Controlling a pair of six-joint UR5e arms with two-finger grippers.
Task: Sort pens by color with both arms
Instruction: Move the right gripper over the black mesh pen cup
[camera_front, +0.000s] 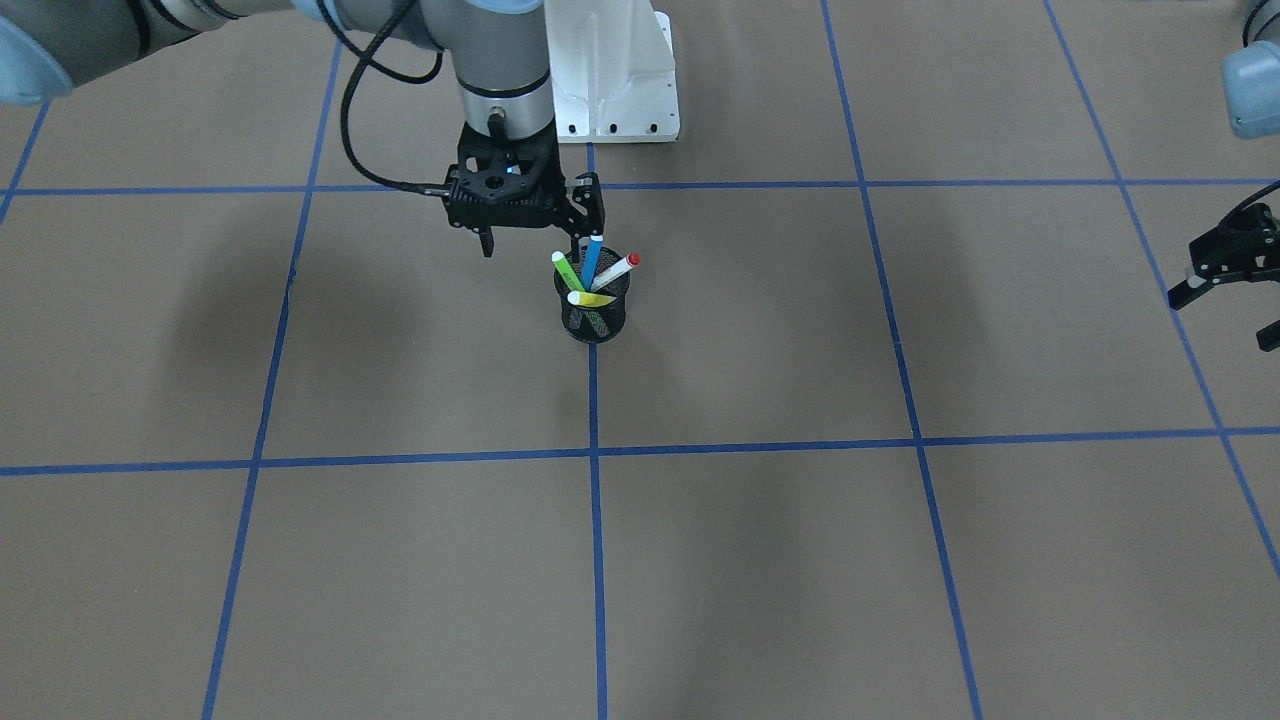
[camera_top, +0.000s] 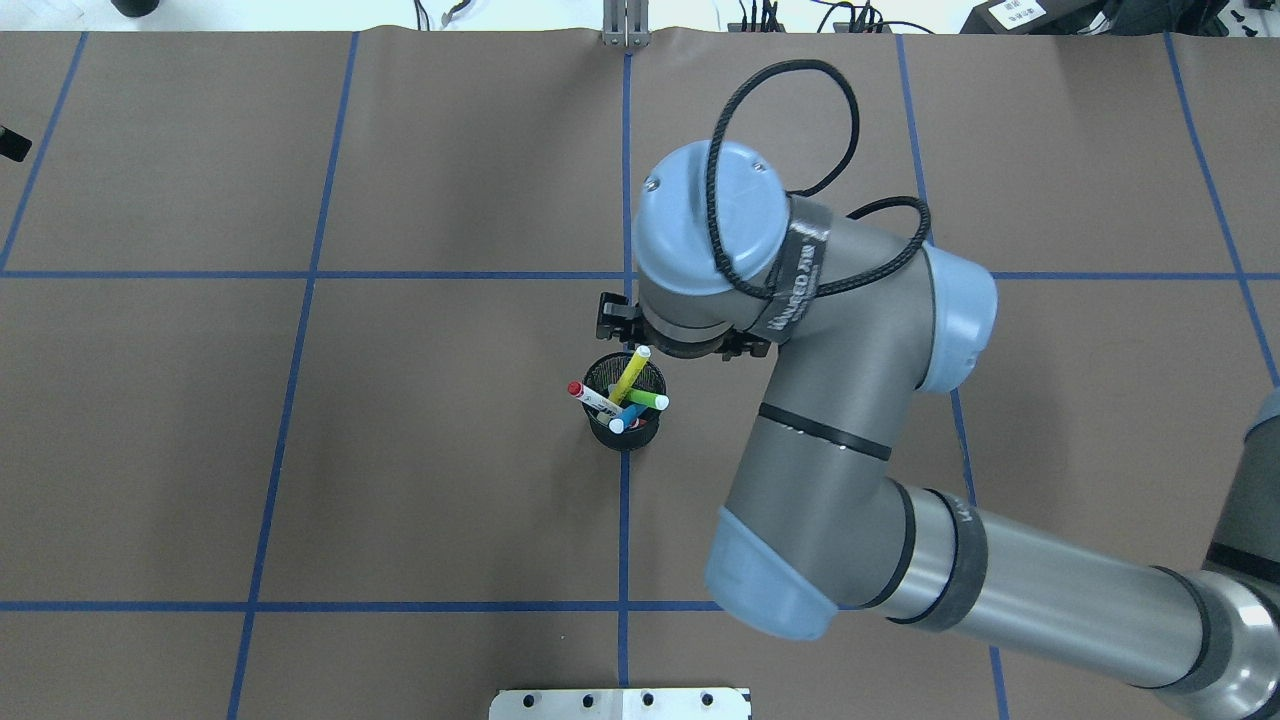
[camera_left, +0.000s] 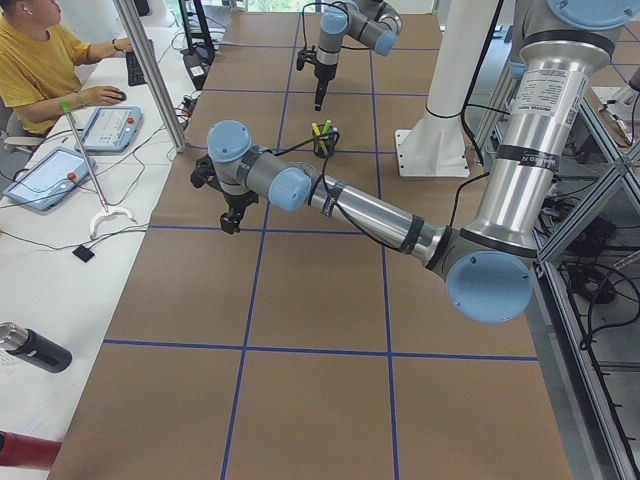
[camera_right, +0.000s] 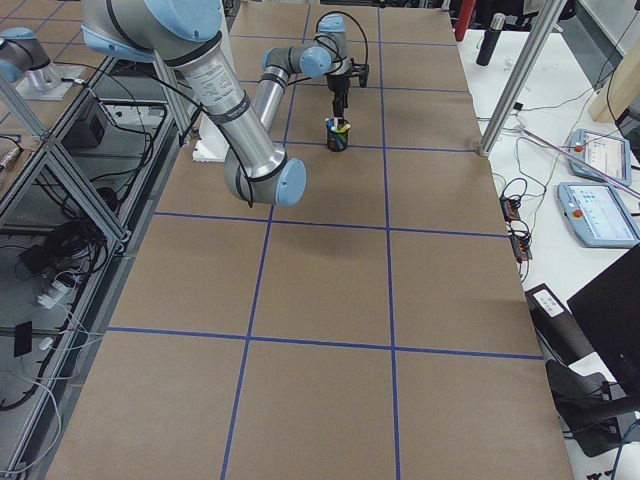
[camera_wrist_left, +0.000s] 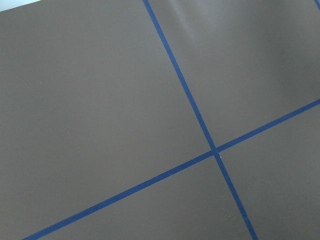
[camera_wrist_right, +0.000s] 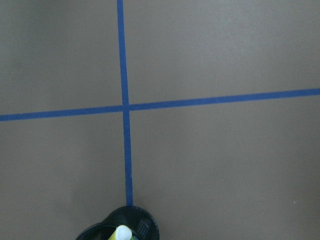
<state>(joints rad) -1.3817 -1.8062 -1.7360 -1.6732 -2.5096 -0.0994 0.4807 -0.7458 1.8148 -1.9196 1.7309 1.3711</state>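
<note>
My right arm (camera_top: 850, 400) is bent at the elbow and reaching forward, wrist turned straight down. My right end effector (camera_front: 535, 235) hangs below it, two fingers spread wide. On the other side, my left arm (camera_left: 370, 215) stretches out long and low, and my left end effector (camera_front: 1224, 318) points down, fingers parted too.

the table (camera_front: 760, 330) is covered by a brown sheet, divided into large squares by blue tape lines (camera_front: 594, 560). a black mesh cup (camera_front: 593, 318) stands near the middle, on one line. in the front-facing view a white pedestal base (camera_front: 615, 70) sits at 12 o'clock from the cup.
</note>
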